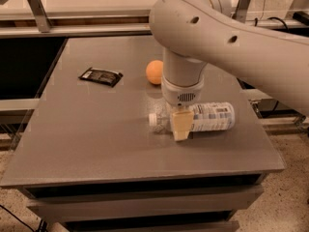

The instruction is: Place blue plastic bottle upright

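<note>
The blue plastic bottle [207, 118] lies on its side on the grey table [96, 129], right of the middle. Its white cap [153, 120] points left and its pale blue-and-white label faces the camera. My gripper [180, 127] hangs straight down from the big white arm [231, 42] and sits at the bottle's neck end, between the cap and the label. Its tan near part covers the bottle's shoulder. The far side of the gripper is hidden behind the bottle and the wrist.
An orange ball [155, 72] rests just behind the gripper. A flat black packet [100, 76] lies at the table's left middle. The table's right edge runs close to the bottle's base. Metal rails cross behind the table.
</note>
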{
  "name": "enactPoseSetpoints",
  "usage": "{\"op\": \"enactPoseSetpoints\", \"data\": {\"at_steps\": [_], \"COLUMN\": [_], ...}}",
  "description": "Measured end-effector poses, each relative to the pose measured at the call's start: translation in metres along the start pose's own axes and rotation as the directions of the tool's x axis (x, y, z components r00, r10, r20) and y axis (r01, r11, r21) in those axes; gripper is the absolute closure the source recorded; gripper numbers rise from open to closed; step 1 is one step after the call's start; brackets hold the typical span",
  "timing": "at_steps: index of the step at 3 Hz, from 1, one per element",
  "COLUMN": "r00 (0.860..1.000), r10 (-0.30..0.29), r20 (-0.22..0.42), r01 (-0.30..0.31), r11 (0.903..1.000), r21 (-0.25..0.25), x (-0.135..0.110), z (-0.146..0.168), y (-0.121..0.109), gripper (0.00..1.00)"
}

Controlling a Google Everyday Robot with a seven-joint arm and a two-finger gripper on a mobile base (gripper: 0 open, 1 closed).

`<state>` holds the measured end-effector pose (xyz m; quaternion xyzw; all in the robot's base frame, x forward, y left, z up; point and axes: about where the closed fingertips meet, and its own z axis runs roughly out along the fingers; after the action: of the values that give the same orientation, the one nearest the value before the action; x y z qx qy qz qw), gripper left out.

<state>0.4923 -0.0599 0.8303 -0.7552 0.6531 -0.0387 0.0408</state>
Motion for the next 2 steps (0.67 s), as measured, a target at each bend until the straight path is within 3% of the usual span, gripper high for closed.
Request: {"op": "enactPoseSetpoints", "data": {"at_steps": [1, 2], "r00": [1.000, 0.998], "r10": [-0.028, 0.001], "r20": [-0.014, 0.057], "r01": [0.028, -0.001], "r11": [0.9995, 1.0000], "r21": [0.015, 0.006], "x": [-0.001, -0.001], "z": [-0.009, -0.022], "y": [-0.007, -0.014], "gripper": [0.87, 1.00]}}
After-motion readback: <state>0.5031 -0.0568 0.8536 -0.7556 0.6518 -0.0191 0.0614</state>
